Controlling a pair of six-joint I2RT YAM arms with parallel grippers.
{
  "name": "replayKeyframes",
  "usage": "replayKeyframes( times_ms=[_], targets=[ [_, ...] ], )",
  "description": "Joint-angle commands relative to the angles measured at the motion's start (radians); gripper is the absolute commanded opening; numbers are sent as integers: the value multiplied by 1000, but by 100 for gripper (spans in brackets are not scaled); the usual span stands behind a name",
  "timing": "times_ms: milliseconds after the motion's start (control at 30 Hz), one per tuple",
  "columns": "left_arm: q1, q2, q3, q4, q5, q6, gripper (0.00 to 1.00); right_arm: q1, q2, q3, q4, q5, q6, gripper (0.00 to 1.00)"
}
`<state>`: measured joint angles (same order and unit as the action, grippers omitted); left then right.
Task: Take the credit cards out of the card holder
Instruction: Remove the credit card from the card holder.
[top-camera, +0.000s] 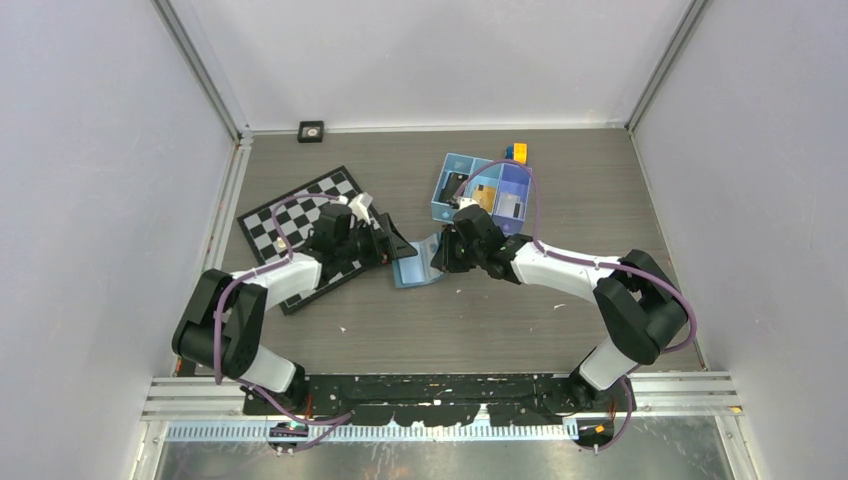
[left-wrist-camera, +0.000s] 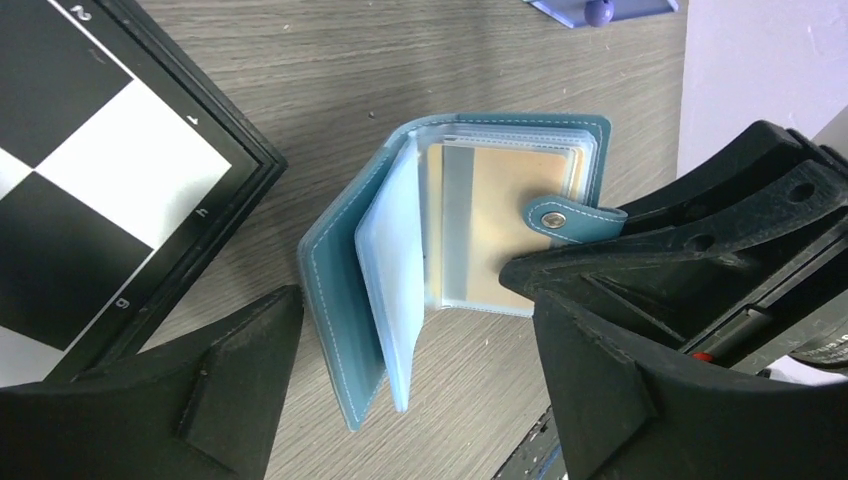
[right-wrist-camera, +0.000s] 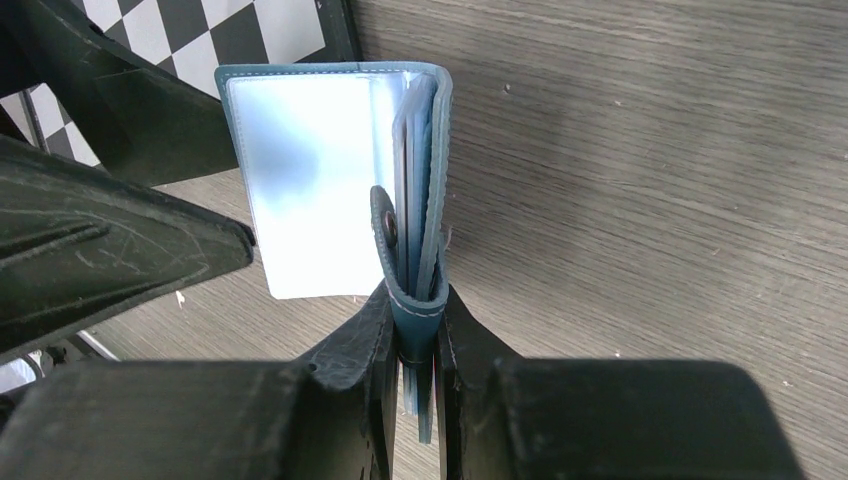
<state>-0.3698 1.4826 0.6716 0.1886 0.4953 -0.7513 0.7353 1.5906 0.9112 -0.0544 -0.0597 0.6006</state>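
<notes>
The light-blue card holder (left-wrist-camera: 345, 290) is held open above the table and also shows in the top view (top-camera: 415, 268). An orange-tan credit card (left-wrist-camera: 510, 215) with a grey stripe sits in a clear sleeve inside it. My right gripper (right-wrist-camera: 416, 335) is shut on the holder's snap-strap edge (right-wrist-camera: 412, 300). It shows as the black body at the right of the left wrist view (left-wrist-camera: 720, 240). My left gripper (left-wrist-camera: 415, 390) is open, its fingers either side of the holder's raised left cover without touching it. No black or silvery card shows in the holder.
A chessboard (top-camera: 300, 225) lies left of the holder, under the left arm. A blue three-compartment tray (top-camera: 443, 196) holding small dark, orange and grey items stands behind the right gripper. A yellow-and-blue object (top-camera: 518, 152) sits behind the tray, and a small black square (top-camera: 311, 131) by the back wall.
</notes>
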Motion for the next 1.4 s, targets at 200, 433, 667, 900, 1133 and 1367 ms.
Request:
replayKeyframes(
  times_ms=[200, 433, 667, 900, 1133, 1367],
  targets=[
    [-37, 7, 35, -35, -35, 44, 78, -3, -35, 24, 71, -37, 11, 5],
    [-2, 57, 24, 44, 46, -1, 64, -7, -47, 7, 111, -72, 25, 5],
    [18, 62, -27, 202, 115, -63, 30, -55, -63, -47, 212, -170, 90, 6],
    [40, 29, -57, 246, 120, -84, 0, -117, -67, -83, 236, -182, 145, 46],
    [61, 12, -90, 328, 152, -128, 0, -158, -85, -114, 264, -194, 179, 37],
    [71, 20, -96, 351, 162, -150, 0, -159, -70, -107, 270, -227, 175, 22]
  ],
)
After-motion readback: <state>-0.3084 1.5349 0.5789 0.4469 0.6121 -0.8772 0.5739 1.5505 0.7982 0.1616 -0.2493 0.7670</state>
